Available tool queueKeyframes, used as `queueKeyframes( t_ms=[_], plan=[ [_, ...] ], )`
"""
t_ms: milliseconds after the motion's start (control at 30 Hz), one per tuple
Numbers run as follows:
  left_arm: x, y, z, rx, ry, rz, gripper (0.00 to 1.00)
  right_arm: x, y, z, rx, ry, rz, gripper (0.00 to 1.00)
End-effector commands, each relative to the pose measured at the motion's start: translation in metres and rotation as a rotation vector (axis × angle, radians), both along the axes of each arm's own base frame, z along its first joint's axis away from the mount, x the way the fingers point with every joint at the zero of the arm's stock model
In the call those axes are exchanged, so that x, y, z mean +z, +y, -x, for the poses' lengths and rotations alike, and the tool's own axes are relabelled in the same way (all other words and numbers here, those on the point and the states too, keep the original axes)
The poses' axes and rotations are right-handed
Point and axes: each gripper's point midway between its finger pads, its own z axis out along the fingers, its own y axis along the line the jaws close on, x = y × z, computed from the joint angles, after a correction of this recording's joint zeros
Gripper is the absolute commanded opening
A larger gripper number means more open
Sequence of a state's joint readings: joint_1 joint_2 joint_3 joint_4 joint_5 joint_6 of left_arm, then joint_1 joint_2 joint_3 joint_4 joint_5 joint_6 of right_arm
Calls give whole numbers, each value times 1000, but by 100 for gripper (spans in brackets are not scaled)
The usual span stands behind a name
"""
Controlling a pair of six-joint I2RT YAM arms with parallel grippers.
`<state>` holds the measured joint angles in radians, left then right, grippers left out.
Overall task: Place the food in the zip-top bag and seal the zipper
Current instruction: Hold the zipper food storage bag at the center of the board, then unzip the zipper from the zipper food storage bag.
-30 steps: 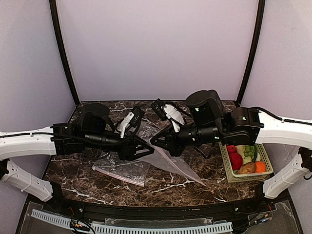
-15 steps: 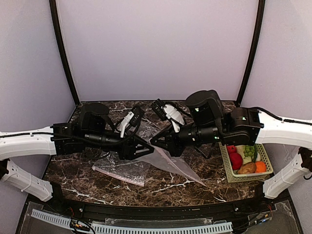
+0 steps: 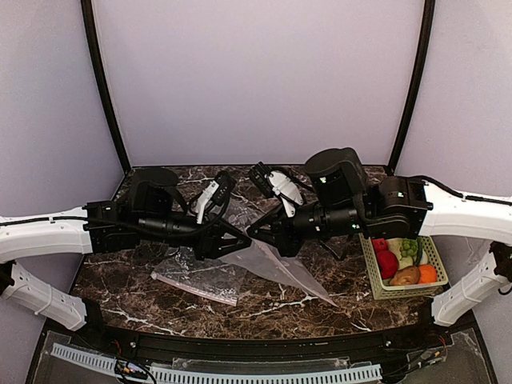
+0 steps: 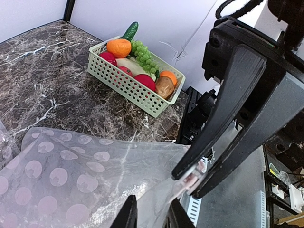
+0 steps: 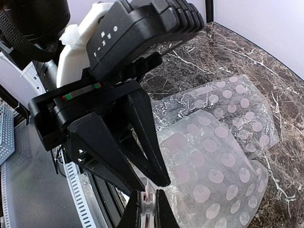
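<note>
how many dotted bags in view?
2. One dotted bag held up off the table at centre; second bag flat on the table, left of it. None seem hidden.

Left arm (image 3: 40, 240): white shell links, black joint housings, and a thin black cable run along the upper link.

Left gripper (image 5: 151, 186): two black wedge-shaped fingers tapering to narrow tips. Two small screws sit at the root of one finger. Behind the jaws is a black block with a thin red-and-green mark. Behind that come a white housing and a black ribbed cover with small pale lettering.

Right arm (image 3: 472, 216): same white-and-black scheme.

Right gripper (image 4: 188, 183): long black tapered fingers on a black body, with a black cable looped behind the jaws.
</note>
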<state>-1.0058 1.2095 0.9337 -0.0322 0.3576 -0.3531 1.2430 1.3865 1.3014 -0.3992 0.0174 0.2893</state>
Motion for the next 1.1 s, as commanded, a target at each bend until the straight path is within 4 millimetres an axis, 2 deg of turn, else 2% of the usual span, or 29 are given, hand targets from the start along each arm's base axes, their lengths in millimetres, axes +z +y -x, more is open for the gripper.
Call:
queueKeyframes(
  t_ms=[0,167,233,567,1067],
  plan=[
    [21,0,-2,0,-25,55,15,-5,1,5,16,15,6,0],
    [17,1,-2,4,-13,52,3,-6,0,5,10,19,9,0],
    [23,2,-4,12,-20,76,1,-8,-1,5,6,20,11,0],
    [31,9,-10,41,2,140,1,-20,-6,4,-11,33,34,0],
    [32,18,-22,91,38,175,1,-23,-7,3,-22,34,40,0]
  ],
)
